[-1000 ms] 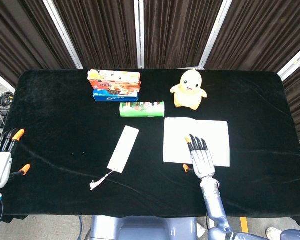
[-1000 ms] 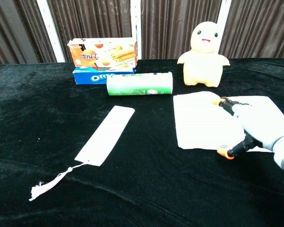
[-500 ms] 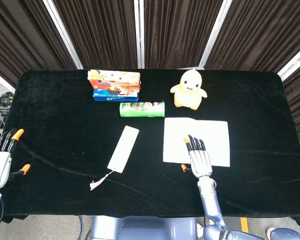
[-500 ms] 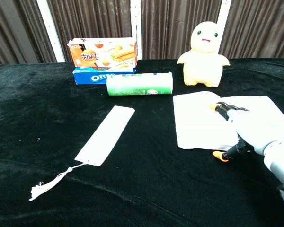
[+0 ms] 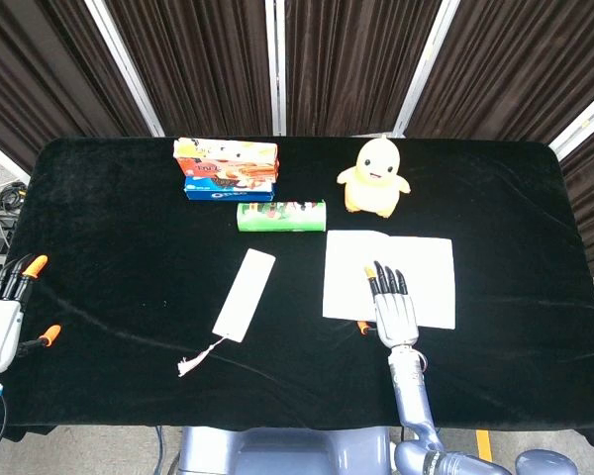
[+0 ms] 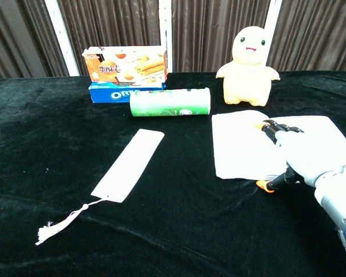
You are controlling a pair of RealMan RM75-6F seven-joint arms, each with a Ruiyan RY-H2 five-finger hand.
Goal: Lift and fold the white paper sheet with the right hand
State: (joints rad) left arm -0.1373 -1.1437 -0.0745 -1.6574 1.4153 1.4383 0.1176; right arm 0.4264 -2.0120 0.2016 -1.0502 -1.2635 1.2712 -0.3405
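Observation:
The white paper sheet (image 5: 387, 276) (image 6: 245, 149) lies flat on the black table, right of centre, below the yellow toy. My right hand (image 5: 394, 307) (image 6: 300, 157) lies palm-down over the sheet's near half, fingers stretched out and apart, orange-tipped thumb at the paper's near edge. It holds nothing. My left hand (image 5: 2, 317) hangs at the table's far left edge, fingers straight, empty; the chest view does not show it.
A yellow plush duck (image 5: 375, 178) stands just behind the sheet. A green tube (image 5: 281, 215) lies left of it, with stacked snack boxes (image 5: 227, 167) further back. A white bookmark with a tassel (image 5: 241, 299) lies left of the sheet.
My right hand has slid slightly left and toward the sheet's near-left part, its thumb now at the paper's near edge. The left hand has not moved.

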